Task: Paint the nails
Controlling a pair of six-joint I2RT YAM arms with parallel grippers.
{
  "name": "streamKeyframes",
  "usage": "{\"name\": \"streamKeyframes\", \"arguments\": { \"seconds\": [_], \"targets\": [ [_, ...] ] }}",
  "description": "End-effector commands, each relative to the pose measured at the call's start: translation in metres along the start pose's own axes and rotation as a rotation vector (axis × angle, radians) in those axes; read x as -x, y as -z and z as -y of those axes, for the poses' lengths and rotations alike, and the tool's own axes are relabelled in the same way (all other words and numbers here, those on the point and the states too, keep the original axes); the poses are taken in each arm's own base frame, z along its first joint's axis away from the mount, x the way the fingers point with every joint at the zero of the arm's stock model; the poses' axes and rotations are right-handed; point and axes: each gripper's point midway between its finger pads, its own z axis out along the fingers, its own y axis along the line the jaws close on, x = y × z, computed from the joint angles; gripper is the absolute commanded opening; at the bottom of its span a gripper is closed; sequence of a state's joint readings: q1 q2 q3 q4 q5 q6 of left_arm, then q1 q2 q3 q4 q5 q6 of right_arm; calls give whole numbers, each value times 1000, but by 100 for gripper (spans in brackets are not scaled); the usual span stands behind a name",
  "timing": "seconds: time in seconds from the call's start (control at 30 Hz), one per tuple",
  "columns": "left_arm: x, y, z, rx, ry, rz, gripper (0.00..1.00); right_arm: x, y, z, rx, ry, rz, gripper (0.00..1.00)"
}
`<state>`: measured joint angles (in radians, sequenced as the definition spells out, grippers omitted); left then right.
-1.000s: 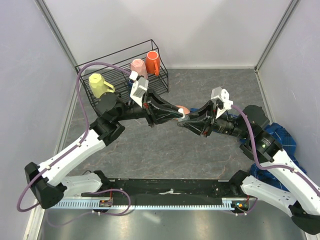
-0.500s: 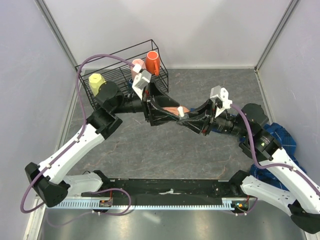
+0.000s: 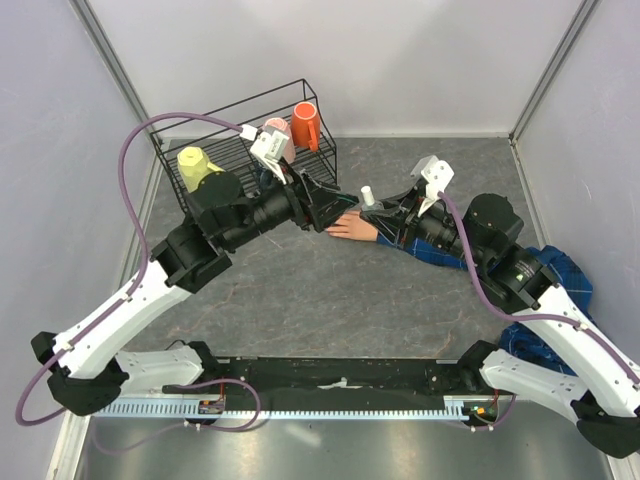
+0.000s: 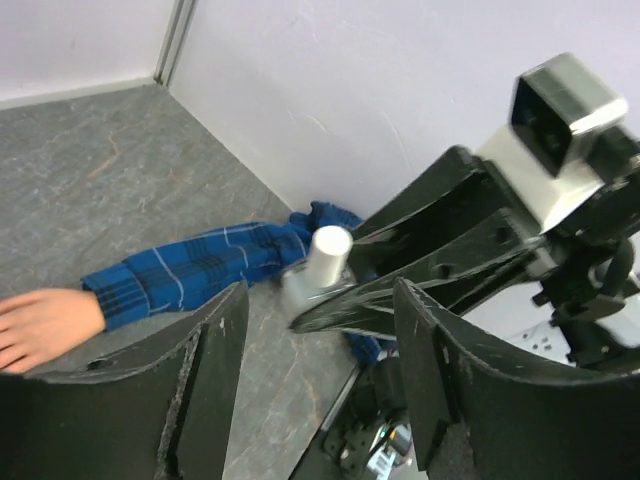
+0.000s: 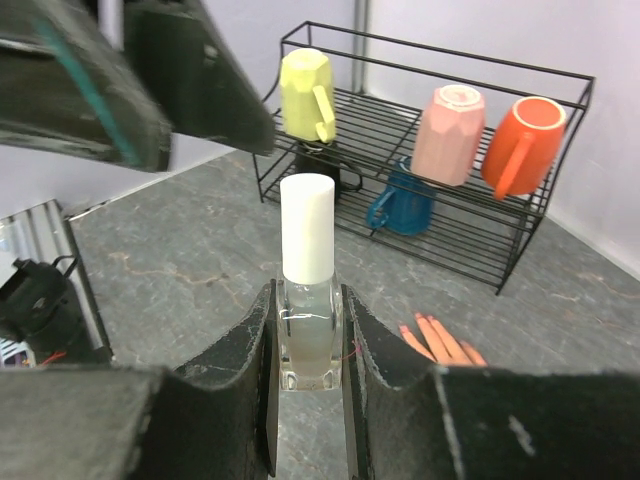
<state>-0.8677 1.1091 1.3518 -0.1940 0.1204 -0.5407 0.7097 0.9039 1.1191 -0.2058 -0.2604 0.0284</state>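
The top camera looks down from behind the arms (image 3: pixel 150 290). Each wrist camera peers close past its own fingers (image 4: pixel 215 380); all three share the bottle (image 5: pixel 307 290) and fake hand (image 4: pixel 40 325).

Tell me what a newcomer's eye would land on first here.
Most likely the small clear bottle with a white cap, pinched upright in the right end effector above the grey table. Next, the peach-pink fake hand lying flat at mid-table, its blue plaid sleeve trailing off to the right. At the far left, a black wire rack holds coloured mugs.
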Motion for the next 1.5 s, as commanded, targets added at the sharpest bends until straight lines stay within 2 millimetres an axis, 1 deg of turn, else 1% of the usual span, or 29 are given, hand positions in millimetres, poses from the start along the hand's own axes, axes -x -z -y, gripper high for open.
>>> {"name": "streamKeyframes", "arguments": {
  "seconds": [0.0, 0.13, 0.23, 0.4, 0.43, 0.57, 0.67, 0.7, 0.77, 0.8, 0.87, 0.9, 0.93, 0.97, 1.0, 1.03, 1.07, 1.1, 1.13, 1.17, 1.2, 1.23, 1.27, 1.3, 1.33, 1.37, 1.4, 1.43, 1.47],
  "targets": [
    [35, -5, 0, 123, -41, 151, 64, 38, 4, 9, -61, 31, 93, 0],
    [28, -12, 2, 184, -62, 170, 64, 38, 5, 10, -70, 22, 93, 0],
    [22, -20, 3, 205, -77, 171, 61, 40, 6, 9, -67, 17, 99, 0],
    [19, -34, 13, 170, -73, 165, 57, 40, 6, 9, -67, 17, 99, 0],
    [14, -38, 13, 169, -75, 155, 56, 39, 6, 9, -67, 17, 98, 0],
    [10, -44, 13, 168, -79, 146, 55, 39, 6, 8, -59, 14, 97, 0],
    [10, -45, 13, 164, -83, 148, 49, 39, 7, 6, -54, 13, 100, 0],
    [9, -44, 14, 158, -87, 146, 44, 39, 8, 6, -54, 13, 100, 0],
    [8, -44, 18, 132, -103, 141, 39, 42, 9, 5, -51, 13, 108, 0],
    [8, -43, 19, 123, -107, 142, 32, 41, 9, 4, -43, 11, 107, 0],
    [3, -43, 23, 83, -128, 135, 24, 43, 10, 1, -30, 4, 114, 0],
    [4, -40, 26, 66, -133, 139, 15, 45, 11, 0, -25, 0, 122, 0],
    [0, -39, 32, 22, -141, 125, 12, 46, 12, -4, -8, -9, 128, 0],
    [-6, -39, 32, 1, -159, 113, 9, 47, 12, -6, 2, -14, 132, 0],
    [0, -34, 39, -35, -167, 134, 3, 52, 15, -8, 11, -15, 152, 0],
    [-4, -31, 50, -110, -181, 117, 2, 53, 15, -12, 33, -16, 156, 0],
    [-14, -29, 53, -159, -212, 91, 2, 56, 18, -16, 47, -27, 164, 0],
    [-9, -24, 59, -221, -236, 105, 2, 60, 21, -20, 68, -25, 179, 0],
    [-24, -14, 80, -387, -272, 39, 2, 61, 22, -24, 89, -26, 185, 0],
    [-34, -10, 82, -454, -305, 5, 2, 60, 25, -37, 157, -23, 186, 0],
    [-36, -6, 79, -495, -320, -20, 2, 66, 30, -43, 191, -13, 212, 0],
    [-55, 11, 94, -682, -335, -114, 2, 68, 32, -51, 229, -10, 222, 0],
    [-59, 20, 98, -768, -328, -158, 2, 66, 37, -64, 309, -5, 219, 0],
    [-58, 24, 89, -804, -316, -186, 2, 69, 39, -69, 338, -6, 232, 0],
    [-66, 39, 95, -961, -330, -235, 2, 69, 41, -75, 372, -5, 230, 0],
    [-66, 43, 91, -984, -277, -283, 2, 67, 41, -78, 389, -8, 224, 0],
    [-61, 40, 81, -977, -267, -297, 2, 66, 40, -81, 411, -14, 217, 0],
    [-63, 44, 78, -1019, -268, -328, 2, 66, 41, -82, 420, -17, 218, 0],
    [-61, 40, 73, -1011, -246, -346, 2, 64, 40, -83, 423, -21, 215, 0]
  ]
}}
